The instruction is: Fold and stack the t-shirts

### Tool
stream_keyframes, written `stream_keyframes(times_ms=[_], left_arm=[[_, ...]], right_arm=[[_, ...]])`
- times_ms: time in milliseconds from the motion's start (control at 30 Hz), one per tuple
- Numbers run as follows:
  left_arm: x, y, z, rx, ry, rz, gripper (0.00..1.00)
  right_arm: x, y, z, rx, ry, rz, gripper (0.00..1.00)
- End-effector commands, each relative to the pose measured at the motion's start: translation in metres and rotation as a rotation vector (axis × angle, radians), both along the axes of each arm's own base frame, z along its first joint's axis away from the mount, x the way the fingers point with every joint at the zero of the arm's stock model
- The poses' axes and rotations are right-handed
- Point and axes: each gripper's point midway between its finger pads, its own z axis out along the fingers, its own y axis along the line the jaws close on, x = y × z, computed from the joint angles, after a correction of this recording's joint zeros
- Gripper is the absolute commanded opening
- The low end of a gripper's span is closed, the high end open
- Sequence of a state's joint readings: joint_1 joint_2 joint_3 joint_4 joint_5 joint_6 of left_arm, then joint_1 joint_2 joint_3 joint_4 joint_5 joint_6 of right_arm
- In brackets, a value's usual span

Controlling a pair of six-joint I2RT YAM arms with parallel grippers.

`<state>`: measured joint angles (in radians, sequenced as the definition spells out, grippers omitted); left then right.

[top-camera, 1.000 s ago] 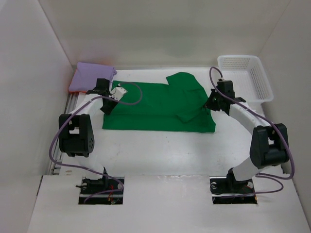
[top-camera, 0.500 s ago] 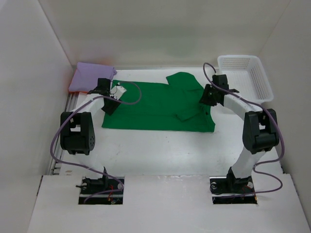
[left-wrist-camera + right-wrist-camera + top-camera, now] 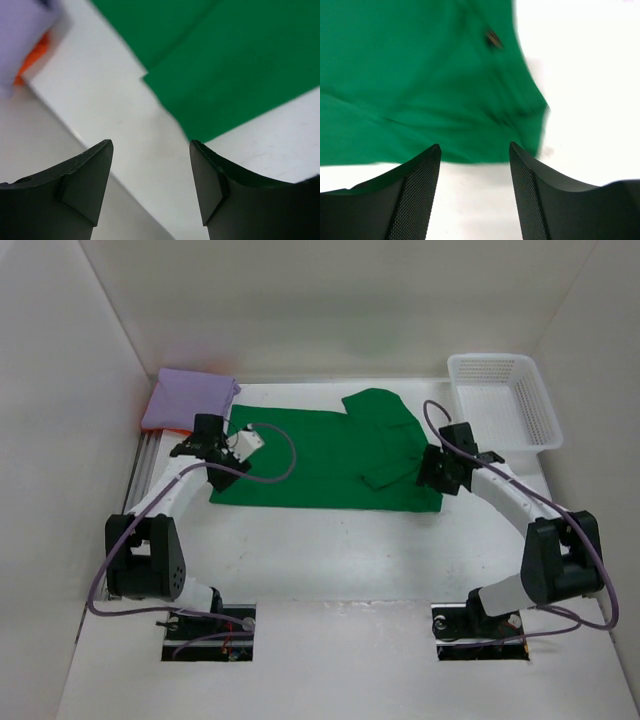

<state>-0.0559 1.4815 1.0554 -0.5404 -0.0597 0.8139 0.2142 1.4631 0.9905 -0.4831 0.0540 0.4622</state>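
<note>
white table inside white walls, matte and bare between the two arms.

left gripper: jaws spread, nothing between them. through the gap the wrist view shows tabletop, with the near-left corner of the green t-shirt just beyond the fingertips and apart from them. right gripper: jaws spread as well and empty, hanging over the shirt's near-right corner, where the cloth bunches a little and the edge curves off to the table.

outward from there, the green shirt lies flat across the middle of the table as a wide band, with a sleeve turned in on its right part. it looks partly folded, not yet a compact packet. at the far-left corner sits the lavender t-shirt, folded, with the orange t-shirt peeking out under it. a white basket stands at the far right, well apart from the cloth.

my read: two shirts are already stacked, and the green one is mid-fold with neither gripper holding it. the next move calls for each gripper to drop onto its own near corner, pinch all the layers there, and carry both ends over evenly so the band does not skew. after that comes a crosswise fold, then the lift onto the lavender pile.
</note>
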Motion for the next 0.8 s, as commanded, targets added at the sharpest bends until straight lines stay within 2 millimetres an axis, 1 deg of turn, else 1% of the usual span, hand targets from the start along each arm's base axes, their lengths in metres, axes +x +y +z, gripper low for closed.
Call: stream_keyframes(times_ms=[0,33,100,200,333,367,400,467,533,567,600,633,667,767], left_arm=[[-0.033,-0.019,-0.046,0.006,0.17,-0.132,0.61],[-0.032,-0.022,-0.051,0.006,0.17,-0.139,0.62],[-0.025,-0.022,-0.061,0.018,0.155,-0.135,0.62],[-0.014,-0.018,-0.072,0.035,0.153,-0.115,0.62],[-0.003,-0.011,-0.088,0.06,0.154,-0.083,0.59],[-0.001,-0.011,-0.091,0.064,0.154,-0.078,0.57],[-0.001,-0.01,-0.095,0.069,0.16,-0.076,0.53],[-0.002,-0.01,-0.102,0.069,0.176,-0.068,0.37],[-0.006,-0.01,-0.108,0.066,0.193,-0.062,0.19],[-0.008,-0.01,-0.109,0.066,0.202,-0.061,0.12],[-0.01,-0.009,-0.109,0.066,0.205,-0.058,0.07],[-0.012,-0.008,-0.108,0.065,0.203,-0.055,0.03],[-0.015,-0.007,-0.105,0.069,0.202,-0.059,0.01],[-0.025,0.0,-0.09,0.086,0.191,-0.063,0.0]], right_arm=[[-0.029,-0.014,-0.024,0.0,0.095,-0.074,0.62],[-0.032,-0.014,-0.029,0.007,0.113,-0.073,0.63],[-0.035,-0.012,-0.039,0.037,0.142,-0.076,0.63],[-0.034,-0.008,-0.051,0.072,0.167,-0.075,0.64],[-0.033,-0.012,-0.062,0.065,0.19,-0.09,0.62],[-0.033,-0.013,-0.062,0.07,0.191,-0.096,0.58],[-0.033,-0.016,-0.062,0.074,0.194,-0.104,0.52],[-0.036,-0.019,-0.064,0.075,0.208,-0.109,0.39],[-0.04,-0.023,-0.066,0.073,0.216,-0.115,0.2],[-0.042,-0.026,-0.066,0.076,0.221,-0.123,0.09],[-0.044,-0.028,-0.067,0.078,0.226,-0.128,0.03],[-0.046,-0.03,-0.066,0.082,0.223,-0.134,0.0],[-0.048,-0.031,-0.063,0.09,0.216,-0.14,0.0],[-0.058,-0.031,-0.055,0.102,0.212,-0.144,0.0]])
